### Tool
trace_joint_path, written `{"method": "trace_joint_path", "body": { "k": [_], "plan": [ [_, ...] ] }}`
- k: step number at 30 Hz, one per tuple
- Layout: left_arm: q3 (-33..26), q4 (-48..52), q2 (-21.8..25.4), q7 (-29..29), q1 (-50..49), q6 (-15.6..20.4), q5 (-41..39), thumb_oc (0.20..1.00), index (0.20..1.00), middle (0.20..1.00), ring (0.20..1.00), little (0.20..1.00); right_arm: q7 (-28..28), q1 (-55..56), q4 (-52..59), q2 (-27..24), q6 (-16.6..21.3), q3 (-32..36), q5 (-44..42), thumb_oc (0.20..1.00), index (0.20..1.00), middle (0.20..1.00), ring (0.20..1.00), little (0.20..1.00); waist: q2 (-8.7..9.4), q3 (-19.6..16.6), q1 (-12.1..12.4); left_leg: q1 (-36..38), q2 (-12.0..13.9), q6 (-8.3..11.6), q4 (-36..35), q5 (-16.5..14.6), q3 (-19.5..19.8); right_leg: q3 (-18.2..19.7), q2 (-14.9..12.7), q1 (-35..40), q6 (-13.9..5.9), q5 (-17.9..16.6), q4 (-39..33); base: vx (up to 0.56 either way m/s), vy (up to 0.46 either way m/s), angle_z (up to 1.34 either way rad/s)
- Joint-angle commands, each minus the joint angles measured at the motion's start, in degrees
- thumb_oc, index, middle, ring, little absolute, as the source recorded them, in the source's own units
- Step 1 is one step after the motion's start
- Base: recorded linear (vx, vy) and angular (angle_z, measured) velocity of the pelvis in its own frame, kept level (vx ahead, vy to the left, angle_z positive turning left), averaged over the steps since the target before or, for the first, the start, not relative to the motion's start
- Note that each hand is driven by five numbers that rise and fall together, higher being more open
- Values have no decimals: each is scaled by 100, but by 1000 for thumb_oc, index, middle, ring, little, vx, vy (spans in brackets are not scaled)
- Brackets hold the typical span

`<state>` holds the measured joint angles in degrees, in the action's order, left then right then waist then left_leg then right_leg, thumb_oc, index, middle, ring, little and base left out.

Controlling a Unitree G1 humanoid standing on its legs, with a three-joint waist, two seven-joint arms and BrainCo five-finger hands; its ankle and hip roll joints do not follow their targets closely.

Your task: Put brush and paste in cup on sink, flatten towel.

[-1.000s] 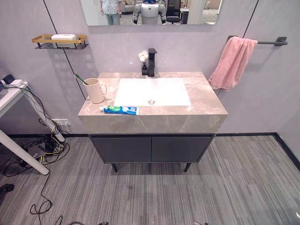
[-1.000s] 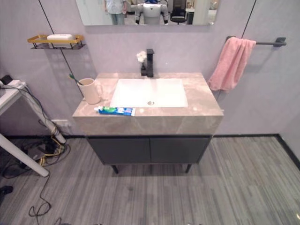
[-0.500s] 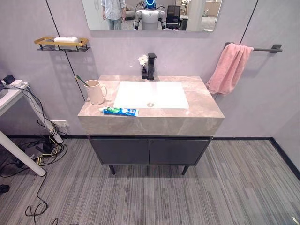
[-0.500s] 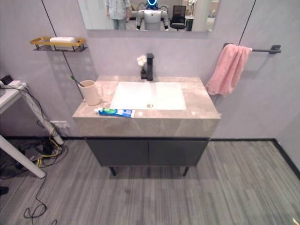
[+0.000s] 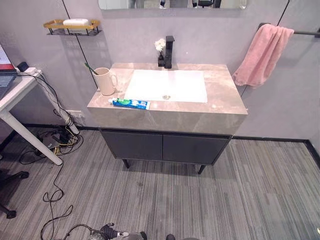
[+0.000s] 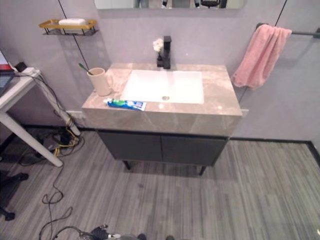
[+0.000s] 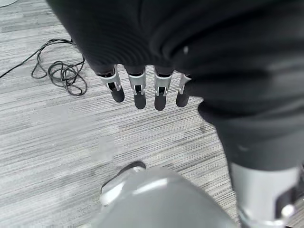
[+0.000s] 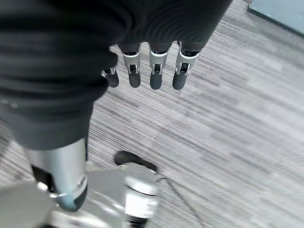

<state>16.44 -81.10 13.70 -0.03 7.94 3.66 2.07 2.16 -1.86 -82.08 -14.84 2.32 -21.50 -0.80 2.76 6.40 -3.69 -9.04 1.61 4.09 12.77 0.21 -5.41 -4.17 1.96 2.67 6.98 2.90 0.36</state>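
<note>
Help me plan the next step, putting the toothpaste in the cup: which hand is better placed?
Probably the left. The toothpaste tube lies on the counter's left front, just in front of the cup. Both the left hand and right hand hang open over the floor, so side alone decides.

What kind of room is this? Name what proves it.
Most likely a bathroom: a white sink set in a stone-look vanity with a black faucet, a pink towel on a wall bar, and a cup beside toothpaste.
</note>
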Motion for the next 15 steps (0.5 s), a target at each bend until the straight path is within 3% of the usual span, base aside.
{"method": "trace_joint_path", "body": {
  "k": [1, 2, 4, 7, 12, 13, 15],
  "plan": [
    [78, -127, 84, 148, -119, 83, -92, 1000, 1000, 1000, 1000, 1000, -178, -82, -46, -154, 25, -16, 187, 1000, 1000, 1000, 1000, 1000, -124, -112, 103, -411, 87, -97, -665, 533, 99, 537, 64, 80, -812, 228, 290, 151, 40, 12],
    [79, -127, 85, 149, -121, 83, -92, 1000, 1000, 1000, 1000, 1000, -178, -79, -46, -153, 25, -16, 187, 1000, 1000, 1000, 1000, 1000, -114, -108, 104, -388, 77, -98, -690, 544, 93, 539, 54, 87, -813, 240, 297, 220, 54, 2],
    [99, -132, 55, 161, -169, 102, -113, 1000, 1000, 1000, 1000, 1000, -205, -60, -23, -140, 50, -72, 254, 1000, 1000, 1000, 1000, 1000, -169, -51, 196, -598, 207, -40, -1280, 854, 173, 724, 101, 262, -816, 401, 350, 272, 67, -29],
    [82, -131, 7, 142, -236, 108, -126, 1000, 1000, 1000, 1000, 1000, -193, -50, -30, -127, 53, -67, 230, 1000, 1000, 1000, 1000, 1000, -249, -122, 216, -616, 373, 23, -1699, 1039, -16, 940, 123, 521, -843, 572, 321, 273, 83, -40],
    [69, -102, 14, 127, -345, 123, -104, 1000, 1000, 1000, 1000, 1000, -139, 1, -118, -122, 24, -39, 311, 1000, 1000, 1000, 1000, 1000, -308, -336, 315, -517, 404, -7, -1685, 1189, -11, 1224, -22, 918, -890, 779, 236, 324, 147, -45],
    [77, -90, 27, 115, -376, 132, -102, 1000, 1000, 1000, 1000, 1000, -132, 36, -155, -113, -3, -8, 388, 1000, 1000, 1000, 1000, 1000, -280, -429, 323, -540, 328, -57, -1464, 1185, -29, 1308, -220, 1046, -979, 851, 311, 323, 208, -64],
    [95, -68, 47, 112, -362, 136, -102, 1000, 1000, 1000, 1000, 1000, -121, 39, -159, -115, -1, -9, 414, 1000, 1000, 1000, 1000, 1000, -267, -453, 327, -566, 305, -82, -1333, 1133, -50, 1337, -306, 1034, -1007, 864, 365, 293, 204, -20]
  ]
}}
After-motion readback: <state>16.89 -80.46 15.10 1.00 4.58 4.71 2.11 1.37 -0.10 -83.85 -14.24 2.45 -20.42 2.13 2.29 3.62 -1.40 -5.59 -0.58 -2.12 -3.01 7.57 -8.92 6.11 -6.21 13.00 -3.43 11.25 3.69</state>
